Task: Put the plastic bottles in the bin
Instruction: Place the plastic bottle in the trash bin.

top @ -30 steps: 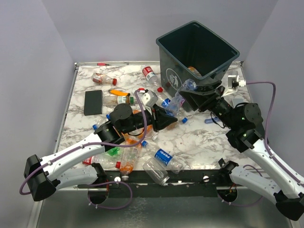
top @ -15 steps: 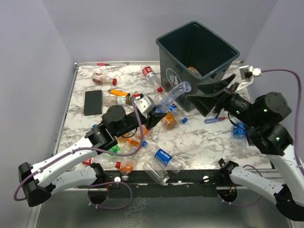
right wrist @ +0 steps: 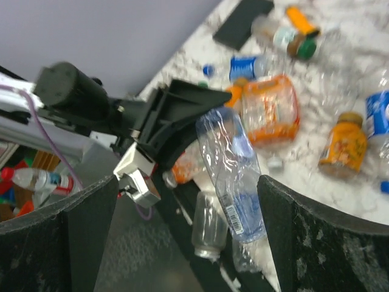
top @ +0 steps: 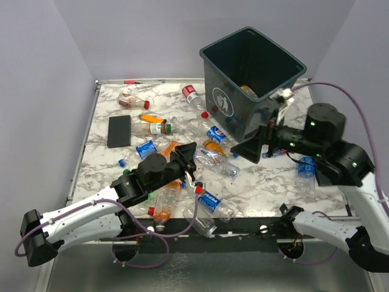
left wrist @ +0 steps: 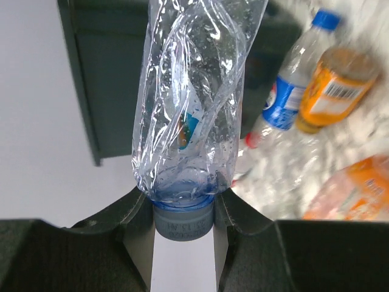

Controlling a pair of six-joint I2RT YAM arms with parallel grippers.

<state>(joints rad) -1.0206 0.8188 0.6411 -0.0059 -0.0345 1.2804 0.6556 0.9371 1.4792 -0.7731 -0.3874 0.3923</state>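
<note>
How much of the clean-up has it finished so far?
Early days. Inside the bin sits an orange item. The left gripper holds a crumpled clear bottle by its cap; the right gripper is open and empty. Many more bottles lie on the table.

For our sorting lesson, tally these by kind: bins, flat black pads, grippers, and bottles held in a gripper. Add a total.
Bin: 1
Flat black pads: 2
Grippers, left gripper and right gripper: 2
Held bottle, clamped at its cap by the left gripper: 1
Total: 6
</note>
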